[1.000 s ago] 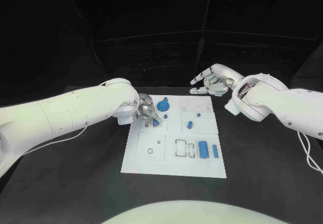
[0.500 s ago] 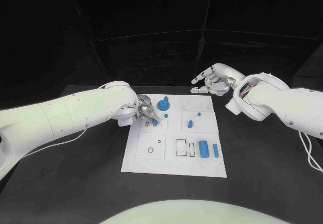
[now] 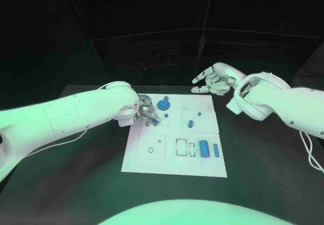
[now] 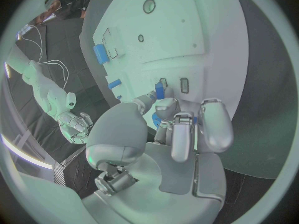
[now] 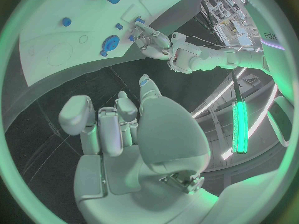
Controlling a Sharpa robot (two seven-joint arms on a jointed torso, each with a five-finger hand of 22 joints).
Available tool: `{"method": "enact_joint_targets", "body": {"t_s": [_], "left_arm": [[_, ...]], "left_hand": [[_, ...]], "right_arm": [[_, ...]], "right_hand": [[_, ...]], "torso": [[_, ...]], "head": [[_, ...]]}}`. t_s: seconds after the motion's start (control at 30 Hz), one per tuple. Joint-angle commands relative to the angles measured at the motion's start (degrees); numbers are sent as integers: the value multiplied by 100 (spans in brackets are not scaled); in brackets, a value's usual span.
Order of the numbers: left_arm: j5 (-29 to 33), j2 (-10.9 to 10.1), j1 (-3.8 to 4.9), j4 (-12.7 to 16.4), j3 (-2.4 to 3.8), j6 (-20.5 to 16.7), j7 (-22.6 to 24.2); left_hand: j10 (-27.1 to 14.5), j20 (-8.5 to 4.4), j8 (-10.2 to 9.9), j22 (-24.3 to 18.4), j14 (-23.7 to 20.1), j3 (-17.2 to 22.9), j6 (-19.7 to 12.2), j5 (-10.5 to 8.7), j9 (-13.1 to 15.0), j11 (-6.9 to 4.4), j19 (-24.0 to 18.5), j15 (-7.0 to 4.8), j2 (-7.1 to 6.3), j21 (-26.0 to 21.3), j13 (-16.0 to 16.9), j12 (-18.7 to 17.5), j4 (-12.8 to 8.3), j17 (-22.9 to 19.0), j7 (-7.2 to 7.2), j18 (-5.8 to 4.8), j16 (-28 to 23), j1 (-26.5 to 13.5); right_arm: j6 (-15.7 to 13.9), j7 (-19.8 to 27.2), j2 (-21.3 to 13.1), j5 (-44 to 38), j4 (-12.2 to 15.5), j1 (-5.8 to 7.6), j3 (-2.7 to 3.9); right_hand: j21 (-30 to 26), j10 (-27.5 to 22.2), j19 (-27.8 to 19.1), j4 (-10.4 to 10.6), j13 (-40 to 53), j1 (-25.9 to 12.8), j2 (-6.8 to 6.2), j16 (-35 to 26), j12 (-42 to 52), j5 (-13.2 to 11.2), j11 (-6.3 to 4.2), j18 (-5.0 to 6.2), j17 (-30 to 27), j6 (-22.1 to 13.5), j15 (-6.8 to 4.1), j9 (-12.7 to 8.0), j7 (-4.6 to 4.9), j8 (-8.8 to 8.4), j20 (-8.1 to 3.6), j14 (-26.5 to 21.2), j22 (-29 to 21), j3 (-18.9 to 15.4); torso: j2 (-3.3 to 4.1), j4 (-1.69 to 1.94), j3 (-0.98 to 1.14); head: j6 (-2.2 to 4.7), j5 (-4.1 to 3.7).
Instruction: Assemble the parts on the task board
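The surface (image 3: 81, 187) carries the board (image 3: 173, 164) at its middle, between the two arms. Most parts lie loose on the board: a gear (image 3: 165, 104) near the far edge, a peg (image 3: 191, 124) at mid-board, and a block (image 3: 204, 149) with a slim pin (image 3: 216, 150) just beside it toward the near right.

The left robot hand (image 3: 146, 112) is down at the board's far left quarter, fingers curled in. It pinches a small blue part (image 4: 159, 90) at its fingertips (image 4: 163, 104), and the part's tip is at a pair of small slots (image 4: 173, 84) in the board. Whether the part has entered a slot cannot be told.

The right robot hand (image 3: 215, 79) hangs beyond the board's far right corner, fingers loosely spread, holding nothing.

Step in hand, as judged: seating the pinched part in its slot. The next move calls for lining the part up with the slot, pressing it straight down, then releasing without tipping it.
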Motion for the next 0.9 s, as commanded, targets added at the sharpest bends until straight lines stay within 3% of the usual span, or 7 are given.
{"method": "enact_joint_targets", "body": {"t_s": [0.03, 0.9], "left_arm": [[-110, -12, -16, 9, -11, 187, -80], [-181, -44, -20, 22, -11, 349, -110]], "left_hand": [[26, 8, 37, 1, 576, 881, 31, 8, -1, 5, 26, 14, 52, -19, -7, 10, -854, 1429, -18, -52, 29, 9], [18, 5, 53, -2, 576, 906, 33, 9, 12, -1, 23, 10, 29, -23, -29, -4, -861, 1433, -24, -50, 31, 1]], "right_arm": [[42, 10, 2, 16, -2, 13, 4], [72, 29, 31, 16, -32, 13, 4]], "right_hand": [[-36, -38, -26, -2, -6, 33, 47, -16, -38, 32, 1, 72, 173, 14, -24, 9, 3, 24, -6, 283, -6, -33], [-37, -36, -24, 7, -4, 27, 51, -17, -35, 35, 2, 72, 174, 16, -24, 9, 3, 26, -6, 284, -5, -46]], "torso": [[-1, 2, 0], [2, 1, 5]], "head": [[-9, 10], [-49, 22]]}}
